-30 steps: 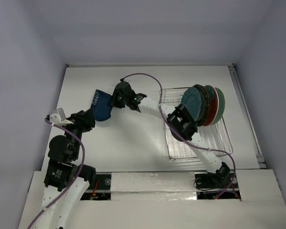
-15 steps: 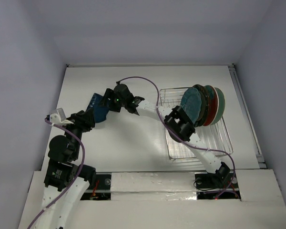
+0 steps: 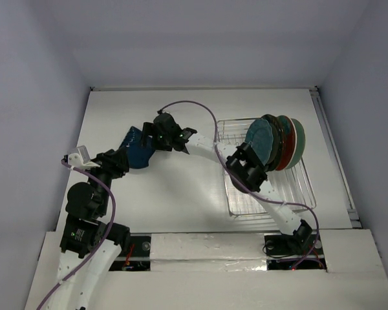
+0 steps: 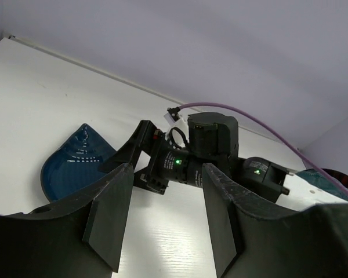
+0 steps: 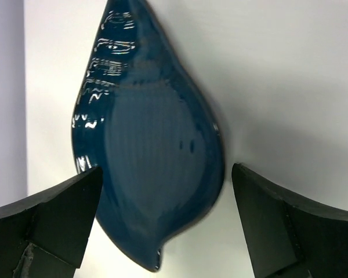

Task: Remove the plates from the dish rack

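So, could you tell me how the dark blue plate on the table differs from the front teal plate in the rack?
The dark blue plate lies flat on the table; the teal plate stands on edge in the dish rack. The dark blue plate lies alone, while the teal plate is packed beside other plates. Its colour is deep navy; the teal plate is lighter and greener. Both are blue-green in tone.

White tabletop (matte, evenly lit) between plain pale lavender walls.
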Tool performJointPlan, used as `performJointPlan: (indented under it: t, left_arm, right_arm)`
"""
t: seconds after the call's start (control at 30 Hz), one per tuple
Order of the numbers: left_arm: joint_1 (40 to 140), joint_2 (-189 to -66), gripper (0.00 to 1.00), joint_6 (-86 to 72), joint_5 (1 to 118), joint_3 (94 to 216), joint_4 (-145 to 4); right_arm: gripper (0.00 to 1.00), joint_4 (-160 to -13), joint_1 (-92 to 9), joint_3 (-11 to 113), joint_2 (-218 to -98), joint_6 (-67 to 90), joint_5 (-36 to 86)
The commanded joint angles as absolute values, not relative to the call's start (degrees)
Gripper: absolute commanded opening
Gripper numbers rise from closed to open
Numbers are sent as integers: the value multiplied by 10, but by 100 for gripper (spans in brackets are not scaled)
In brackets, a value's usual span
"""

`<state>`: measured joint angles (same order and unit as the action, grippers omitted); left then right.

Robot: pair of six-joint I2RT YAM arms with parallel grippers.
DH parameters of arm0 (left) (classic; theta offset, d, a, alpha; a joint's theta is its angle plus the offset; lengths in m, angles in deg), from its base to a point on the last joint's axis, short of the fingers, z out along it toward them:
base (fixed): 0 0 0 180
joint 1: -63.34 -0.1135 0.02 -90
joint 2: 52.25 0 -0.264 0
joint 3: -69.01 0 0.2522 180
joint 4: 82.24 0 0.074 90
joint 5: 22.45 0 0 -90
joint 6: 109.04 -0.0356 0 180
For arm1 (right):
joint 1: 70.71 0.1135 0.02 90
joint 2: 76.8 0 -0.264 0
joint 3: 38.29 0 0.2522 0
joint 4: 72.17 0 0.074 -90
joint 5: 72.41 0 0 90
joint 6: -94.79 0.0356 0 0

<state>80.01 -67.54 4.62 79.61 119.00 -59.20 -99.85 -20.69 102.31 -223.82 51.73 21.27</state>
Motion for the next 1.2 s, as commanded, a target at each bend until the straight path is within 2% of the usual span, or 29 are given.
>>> performJointPlan:
  t: [0.0, 0.2, 0.3, 0.37, 0.43, 0.47, 0.53, 0.6, 0.63, 0.67, 0.73, 0.77, 0.9, 1.03, 1.1, 1.17]
  left_arm:
    - [801, -682, 47, 48, 794, 1187, -618]
    - [801, -685, 47, 48, 794, 1187, -616]
    - [801, -686, 47, 47, 794, 1187, -616]
    - [801, -686, 47, 45, 794, 1189, -615]
    - [801, -689, 47, 42, 794, 1188, -615]
    - [801, -689, 47, 42, 794, 1189, -615]
    - [796, -689, 43, 42, 794, 1189, -615]
    - [796, -689, 22, 42, 794, 1188, -616]
    - [796, -689, 22, 42, 794, 1188, -616]
    - [796, -689, 10, 42, 794, 1191, -613]
    - [796, -689, 0, 41, 794, 1192, -612]
    - [796, -690, 0, 40, 794, 1192, -611]
    - [796, -694, 0, 41, 794, 1192, -611]
    - [796, -698, 0, 42, 794, 1192, -613]
    - [796, -700, 7, 42, 794, 1190, -614]
    - [796, -699, 16, 42, 794, 1191, -613]
  right_arm:
    - [98, -1014, -203, 1002, -2164, 473, 161]
    - [97, -1005, -203, 944, -2072, 442, 106]
    - [86, -981, -203, 889, -2003, 425, 91]
    - [71, -976, -203, 855, -1959, 407, 69]
    - [39, -975, -203, 793, -1876, 389, 9]
    - [15, -976, -203, 768, -1844, 365, -40]
    - [1, -981, -203, 687, -1746, 344, -89]
    - [0, -1001, -228, 603, -1651, 321, -135]
    - [0, -1011, -239, 578, -1650, 318, -144]
    - [0, -1022, -249, 551, -1590, 311, -148]
    - [0, -1047, -280, 474, -1528, 312, -146]
    - [0, -1051, -288, 448, -1463, 313, -146]
    - [1, -1083, -332, 352, -1334, 322, -126]
    - [13, -1152, -352, 315, -1271, 333, -160]
    - [23, -1160, -371, 304, -1259, 334, -160]
    - [26, -1160, -377, 301, -1260, 332, -155]
